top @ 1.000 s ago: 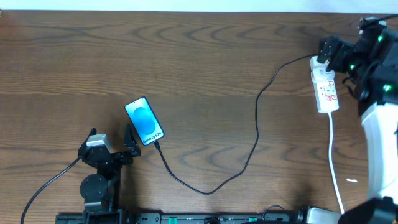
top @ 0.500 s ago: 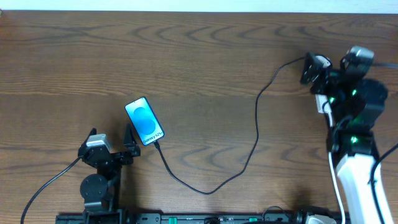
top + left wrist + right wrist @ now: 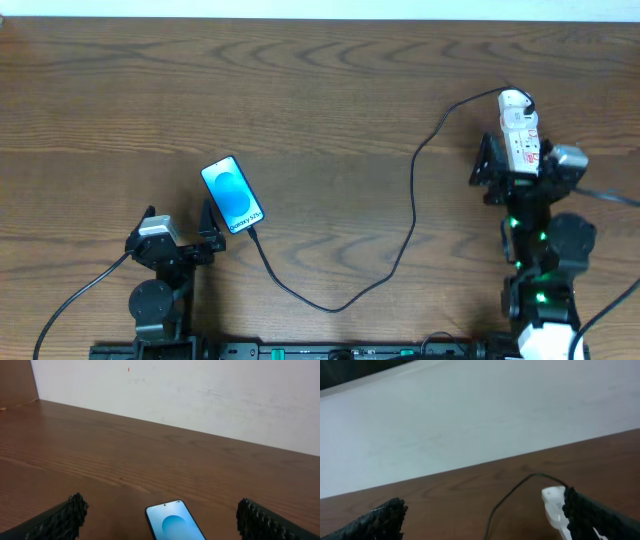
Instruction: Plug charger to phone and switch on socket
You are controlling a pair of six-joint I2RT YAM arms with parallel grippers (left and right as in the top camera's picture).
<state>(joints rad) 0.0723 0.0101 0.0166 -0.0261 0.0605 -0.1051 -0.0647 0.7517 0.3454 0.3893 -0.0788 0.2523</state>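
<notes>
Right arm has pulled back across the table [image 3: 300, 80]; right gripper [image 3: 518, 168] wide open, empty, socket [image 3: 517, 120] just ahead. Left gripper [image 3: 180, 222] wide open, empty, phone [image 3: 232, 194] just beyond. Charger [image 3: 413, 200] runs slack from phone to socket.

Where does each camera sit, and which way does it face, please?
Overhead: above the table, looking straight down on phone, charger, socket and both arms.
Left wrist: low, facing the far wall over the phone; left hand frames the view.
Right wrist: low, facing the wall past socket and charger; right hand frames the view.
Overhead and left wrist share the phone.
</notes>
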